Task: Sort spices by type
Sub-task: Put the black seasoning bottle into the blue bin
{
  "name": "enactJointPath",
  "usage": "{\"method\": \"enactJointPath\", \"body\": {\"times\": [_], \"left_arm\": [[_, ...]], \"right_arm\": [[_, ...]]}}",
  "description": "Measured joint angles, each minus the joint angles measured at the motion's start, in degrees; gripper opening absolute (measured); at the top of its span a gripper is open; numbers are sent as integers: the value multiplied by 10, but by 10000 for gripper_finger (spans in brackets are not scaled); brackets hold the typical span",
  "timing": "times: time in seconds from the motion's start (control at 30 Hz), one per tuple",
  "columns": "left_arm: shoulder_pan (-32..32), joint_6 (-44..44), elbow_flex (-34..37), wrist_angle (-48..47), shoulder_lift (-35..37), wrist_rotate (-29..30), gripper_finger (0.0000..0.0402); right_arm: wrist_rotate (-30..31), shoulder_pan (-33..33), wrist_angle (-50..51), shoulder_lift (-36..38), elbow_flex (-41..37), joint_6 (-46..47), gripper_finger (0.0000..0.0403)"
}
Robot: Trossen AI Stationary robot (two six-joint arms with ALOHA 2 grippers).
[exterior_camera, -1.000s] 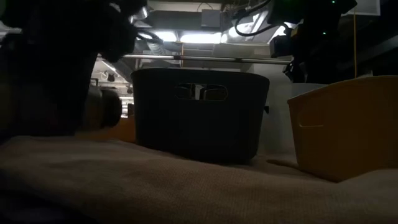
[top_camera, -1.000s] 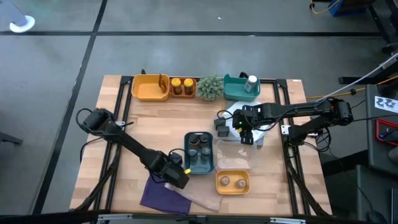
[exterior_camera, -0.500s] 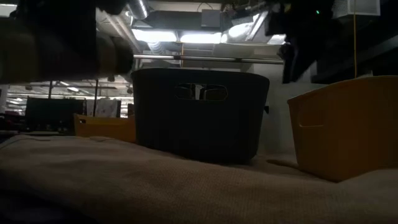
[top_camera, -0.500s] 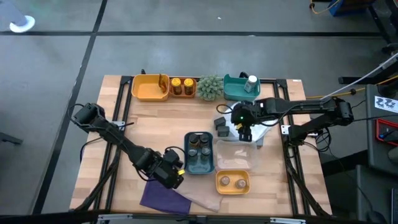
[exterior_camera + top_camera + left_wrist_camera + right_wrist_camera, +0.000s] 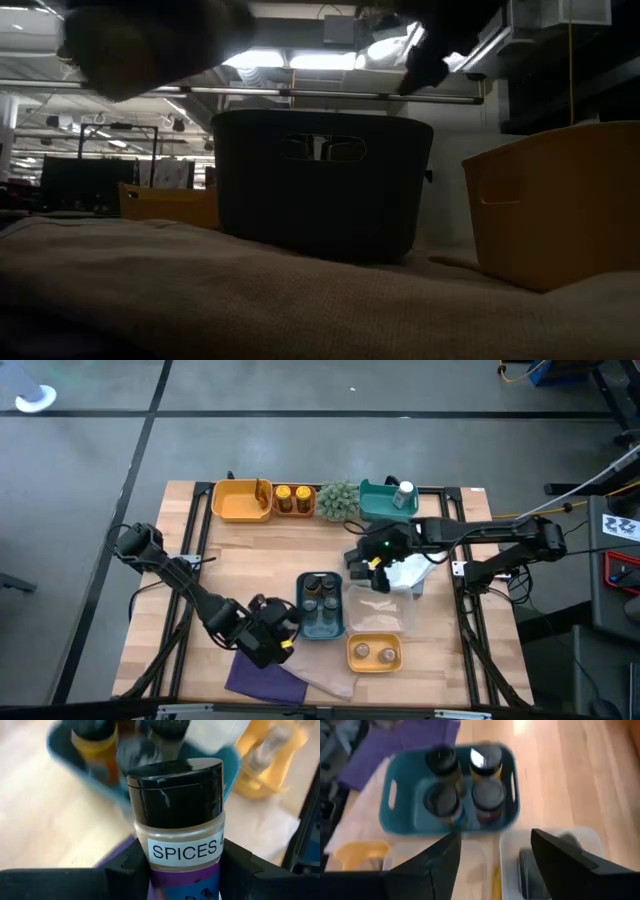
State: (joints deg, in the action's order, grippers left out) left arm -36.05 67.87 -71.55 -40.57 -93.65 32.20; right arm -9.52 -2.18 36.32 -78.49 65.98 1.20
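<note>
Left gripper (image 5: 172, 870): spice jar (image 5: 175, 815) with black lid and "SPICES" label is being pinched between the fingers, near the purple cloth (image 5: 265, 680).
Right gripper (image 5: 492, 865): fingers are being held spread, empty, over the clear tray (image 5: 378, 622).
Teal tray (image 5: 400, 820): 4 dark-lidded jars (image 5: 487, 795) are being kept inside.
</note>
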Motion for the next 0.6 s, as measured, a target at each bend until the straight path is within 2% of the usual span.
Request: {"method": "enactJointPath", "body": {"times": [0.2,0.43,0.5,0.6], "left_arm": [[4,-106,0,79,-1,87,155],[6,-183,0,143,-1,134,162],[6,-199,0,155,-3,148,161],[6,-223,0,182,-15,166,162]], "right_arm": [[11,15,-109,-29,0,18,241],[16,84,-224,-85,0,19,241],[42,104,-257,-99,0,19,241],[123,132,-283,-115,0,19,241]]}}
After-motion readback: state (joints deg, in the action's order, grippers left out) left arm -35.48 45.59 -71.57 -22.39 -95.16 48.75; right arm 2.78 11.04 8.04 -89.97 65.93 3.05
